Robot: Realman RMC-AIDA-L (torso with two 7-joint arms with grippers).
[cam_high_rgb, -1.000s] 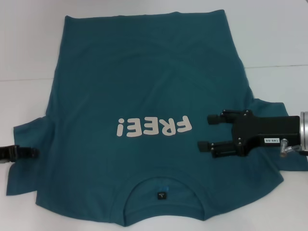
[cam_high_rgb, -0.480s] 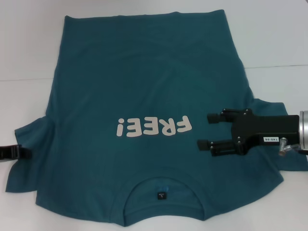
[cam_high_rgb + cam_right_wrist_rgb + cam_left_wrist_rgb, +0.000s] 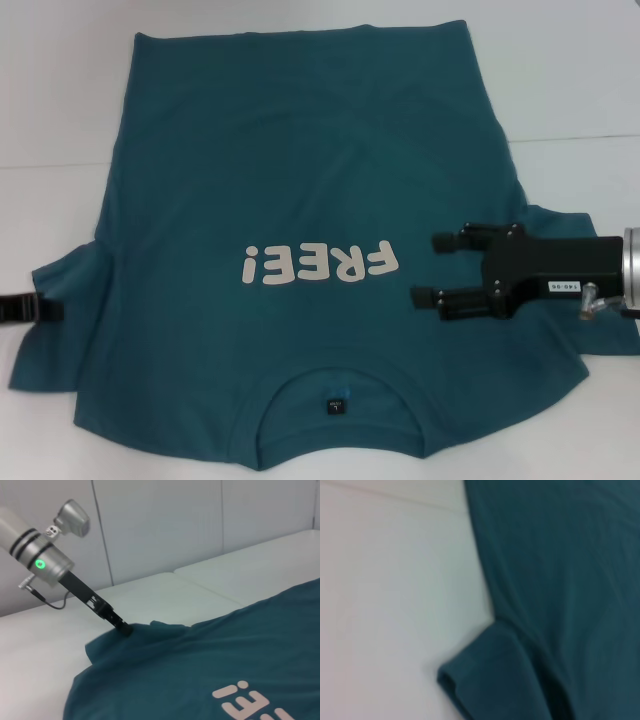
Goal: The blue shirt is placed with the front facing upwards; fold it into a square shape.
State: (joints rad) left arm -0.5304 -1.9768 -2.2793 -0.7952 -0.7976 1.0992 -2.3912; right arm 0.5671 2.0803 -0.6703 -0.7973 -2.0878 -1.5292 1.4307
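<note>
The right gripper point(image 3: 428, 270) hovered inward from the table's right edge, fingers parted. The left gripper point(image 3: 45, 310) sat low at the table's left edge, fingers together.

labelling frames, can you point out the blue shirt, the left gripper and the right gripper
blue shirt point(image 3: 300, 180): head view, flat body cloth above the print
left gripper point(image 3: 122, 629): right wrist view, tip at the sleeve edge
right gripper point(image 3: 428, 270): head view, between its two spread fingertips

One dark teal-blue short-sleeved cotton T-shirt point(image 3: 300, 200) lies on one white table point(image 3: 60, 90). Two black grippers: left gripper point(image 3: 50, 310), right gripper point(image 3: 425, 270).
</note>
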